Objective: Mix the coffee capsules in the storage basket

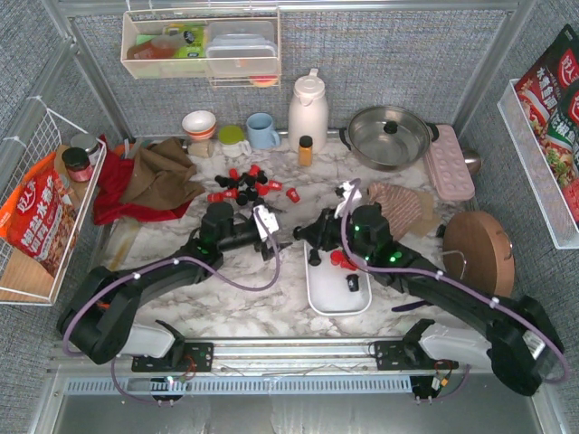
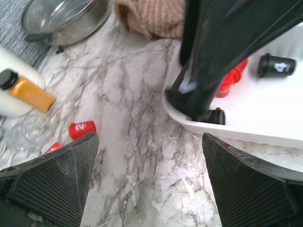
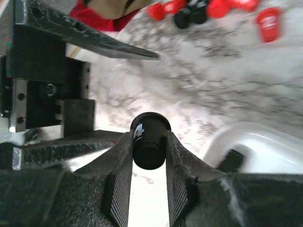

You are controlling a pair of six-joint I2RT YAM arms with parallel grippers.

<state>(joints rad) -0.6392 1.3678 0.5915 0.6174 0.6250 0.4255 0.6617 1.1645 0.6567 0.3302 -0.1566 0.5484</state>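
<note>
The white storage basket [image 1: 318, 298] lies in front of the arms' middle and holds two red capsules [image 1: 342, 260] and two black ones [image 1: 353, 283]. Several more red and black coffee capsules [image 1: 242, 185] lie loose on the marble behind it. My right gripper [image 1: 314, 242] is over the basket's far left rim, shut on a black capsule [image 3: 150, 139] marked 4. The basket rim [image 3: 246, 135] shows to its right. My left gripper [image 1: 276, 233] is open and empty just left of the basket, over bare marble [image 2: 149, 137]. Its view shows the basket [image 2: 255, 120] and a loose red capsule [image 2: 81, 128].
An amber bottle [image 1: 306, 150], a white jug [image 1: 308, 110], a blue mug [image 1: 262, 131] and a steel pot [image 1: 389, 136] stand at the back. Red and brown cloths [image 1: 149, 181] lie left, a striped cloth [image 1: 398, 206] and a wooden disc [image 1: 478, 251] right.
</note>
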